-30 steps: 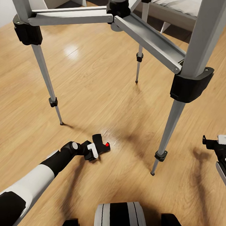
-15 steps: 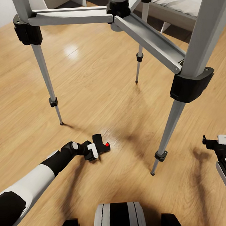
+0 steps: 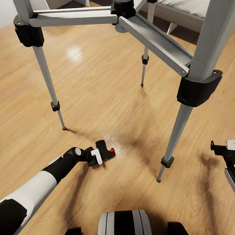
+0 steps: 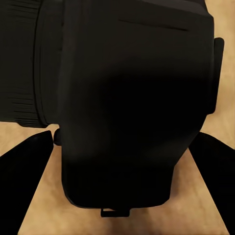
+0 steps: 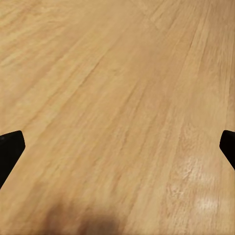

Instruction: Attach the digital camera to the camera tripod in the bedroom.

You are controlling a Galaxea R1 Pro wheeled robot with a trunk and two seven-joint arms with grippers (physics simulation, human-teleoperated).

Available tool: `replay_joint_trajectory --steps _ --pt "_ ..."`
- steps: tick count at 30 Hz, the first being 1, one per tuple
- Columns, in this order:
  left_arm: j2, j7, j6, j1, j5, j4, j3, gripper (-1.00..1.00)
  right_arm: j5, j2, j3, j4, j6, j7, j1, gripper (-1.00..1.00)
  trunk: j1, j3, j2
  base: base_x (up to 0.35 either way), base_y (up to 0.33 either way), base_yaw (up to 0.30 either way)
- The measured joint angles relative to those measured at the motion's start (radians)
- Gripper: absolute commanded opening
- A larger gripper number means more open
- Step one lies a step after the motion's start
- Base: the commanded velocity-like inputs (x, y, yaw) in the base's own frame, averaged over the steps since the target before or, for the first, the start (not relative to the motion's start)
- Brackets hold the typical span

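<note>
The camera point(image 3: 107, 152) lies on the wood floor point(image 3: 95, 91), its red button point(image 3: 112, 150) facing away from the left arm. It sits inside the spread of the tripod point(image 3: 125, 12), between the near left leg point(image 3: 47, 80) and the near right leg point(image 3: 186, 103), nearer the robot than the far leg point(image 3: 145, 62).

The left gripper point(image 3: 99, 154) reaches low to the floor and touches the camera. In the left wrist view the black camera body point(image 4: 132, 98) sits between the two dark fingers point(image 4: 24, 181), which stand at either side of it; the fingers look closed around the body, grasping it.

The right gripper point(image 3: 225, 146) hangs to the right of the near right leg, well apart from the camera. In the right wrist view its fingertips point(image 5: 10, 149) show far apart at the picture's edges, released, with bare floor point(image 5: 117, 107) between them.

Beyond the tripod's far leg, a bed point(image 3: 187, 2) with a white mattress stands against the floor's far edge. The robot's own trunk point(image 3: 124, 226) shows nearest the viewer, on the robot's side of the camera.
</note>
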Motion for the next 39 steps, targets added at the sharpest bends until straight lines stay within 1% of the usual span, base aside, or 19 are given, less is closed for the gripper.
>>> replay_joint_trajectory --steps 14,22,39 --pt "0.002 -0.003 -0.001 0.000 0.004 -0.001 -0.001 -1.00 0.000 0.000 0.000 0.000 0.000 0.000 0.000 1.00 0.000 0.000 0.000 0.000 0.000 0.000" --pt "0.002 -0.009 0.002 0.000 -0.002 -0.002 0.002 -1.00 0.000 -0.001 0.000 0.000 0.000 0.000 0.000 1.00 0.000 0.000 0.000 0.000 0.000 0.000" --pt "0.001 -0.016 0.004 0.000 -0.005 -0.003 0.003 -1.00 0.000 -0.001 0.000 0.000 0.000 0.000 0.000 1.00 0.000 0.000 0.000 0.000 0.000 0.000"
